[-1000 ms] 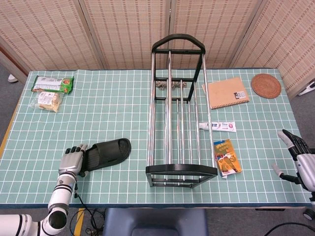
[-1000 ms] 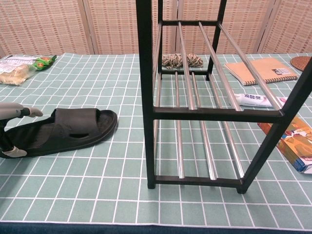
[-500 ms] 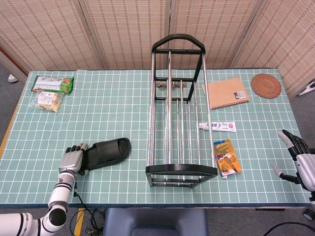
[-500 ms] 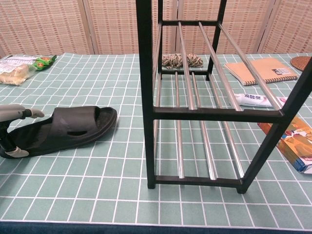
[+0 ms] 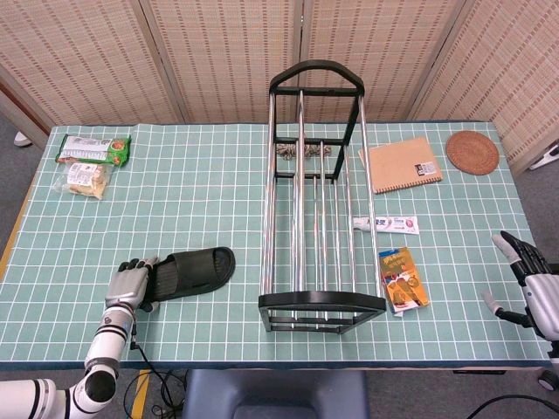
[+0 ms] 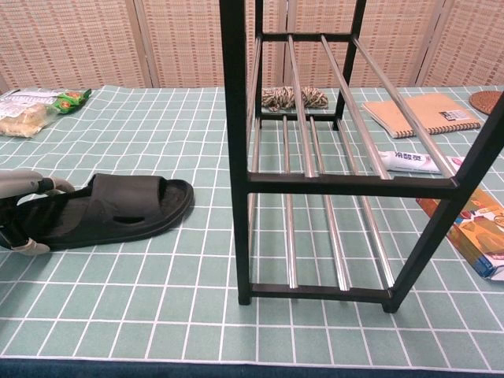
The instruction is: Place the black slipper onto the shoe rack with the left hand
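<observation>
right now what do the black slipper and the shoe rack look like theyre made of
Black slipper: looks like matte foam or rubber, dull and even with no sheen, with a moulded strap and slot. Shoe rack: shiny, probably chromed metal rods with bright highlights, in a black frame that could be painted metal or plastic.

1. The table (image 5: 201, 188) wears a teal cloth with a white grid.
2. The slipper (image 5: 192, 270) is plain black.
3. The shoe rack (image 5: 319, 201) has black end frames and shiny silver bars.
4. The notebook (image 5: 403, 163) is tan.
5. The round coaster (image 5: 472, 152) is reddish-brown woven.
6. The left hand (image 5: 127, 285) is grey with black fingers (image 5: 131, 264).
</observation>
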Action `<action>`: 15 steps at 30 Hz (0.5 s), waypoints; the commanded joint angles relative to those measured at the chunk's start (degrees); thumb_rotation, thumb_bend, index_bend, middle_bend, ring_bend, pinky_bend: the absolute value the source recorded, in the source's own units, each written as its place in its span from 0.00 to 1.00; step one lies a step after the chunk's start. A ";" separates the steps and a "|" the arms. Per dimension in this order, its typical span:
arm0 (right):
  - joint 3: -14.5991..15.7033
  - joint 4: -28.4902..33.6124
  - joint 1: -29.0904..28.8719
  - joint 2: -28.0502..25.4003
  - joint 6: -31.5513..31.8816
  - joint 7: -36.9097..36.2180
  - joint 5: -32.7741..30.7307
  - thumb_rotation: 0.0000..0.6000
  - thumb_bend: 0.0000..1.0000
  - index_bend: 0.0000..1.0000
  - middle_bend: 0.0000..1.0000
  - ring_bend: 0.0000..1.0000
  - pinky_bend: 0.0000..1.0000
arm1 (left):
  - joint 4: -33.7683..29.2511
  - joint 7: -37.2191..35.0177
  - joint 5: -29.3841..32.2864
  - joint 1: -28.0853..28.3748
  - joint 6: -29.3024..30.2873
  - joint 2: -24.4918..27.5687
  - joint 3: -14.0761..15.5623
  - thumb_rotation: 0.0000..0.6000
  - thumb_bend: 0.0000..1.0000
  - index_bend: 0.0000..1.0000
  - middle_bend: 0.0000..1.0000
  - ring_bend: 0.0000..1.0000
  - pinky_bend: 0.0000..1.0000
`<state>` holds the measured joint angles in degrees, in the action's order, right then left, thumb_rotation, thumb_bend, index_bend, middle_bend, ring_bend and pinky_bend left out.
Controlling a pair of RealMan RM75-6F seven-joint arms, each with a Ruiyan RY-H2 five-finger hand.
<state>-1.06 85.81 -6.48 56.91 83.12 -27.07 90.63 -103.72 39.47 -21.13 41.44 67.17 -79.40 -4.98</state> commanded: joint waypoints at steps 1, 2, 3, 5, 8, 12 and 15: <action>0.03 0.00 0.03 -0.03 0.09 -0.02 0.08 1.00 0.34 0.00 0.00 0.00 0.00 | -0.44 -0.05 -0.28 -0.04 0.40 0.11 -0.14 1.00 0.26 0.10 0.18 0.02 0.01; 0.04 0.01 0.07 -0.07 0.22 -0.03 0.16 1.00 0.34 0.00 0.00 0.00 0.00 | -0.66 0.02 -0.30 -0.04 0.56 0.19 -0.15 1.00 0.26 0.11 0.19 0.03 0.01; 0.04 0.03 0.12 -0.11 0.36 -0.01 0.22 1.00 0.34 0.00 0.00 0.00 0.00 | -0.82 -0.05 -0.31 -0.06 0.62 0.27 -0.23 1.00 0.26 0.12 0.20 0.04 0.02; 0.02 0.06 0.27 -0.09 0.68 0.14 0.26 1.00 0.34 0.00 0.00 0.00 0.00 | -1.16 -0.22 -0.21 -0.13 0.62 0.48 -0.36 1.00 0.26 0.15 0.24 0.06 0.03; -0.02 0.13 0.38 -0.06 1.04 0.26 0.35 1.00 0.34 0.00 0.00 0.00 0.00 | -1.67 -0.67 0.02 -0.29 0.51 0.88 -0.58 1.00 0.26 0.21 0.30 0.11 0.07; -0.07 0.21 0.49 0.01 1.35 0.54 0.41 1.00 0.34 0.00 0.00 0.00 0.00 | -1.97 -1.62 -0.37 -0.70 0.65 1.12 -0.78 1.00 0.26 0.27 0.35 0.15 0.12; -0.01 0.32 0.44 0.00 1.29 0.66 0.57 1.00 0.34 0.00 0.00 0.00 0.00 | -1.81 -2.25 -1.33 -1.05 1.11 0.94 -0.76 1.00 0.26 0.30 0.36 0.17 0.15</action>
<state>-1.06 86.13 -6.04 56.91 84.42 -26.41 91.19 -105.58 37.38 -22.26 40.52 68.14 -78.40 -5.75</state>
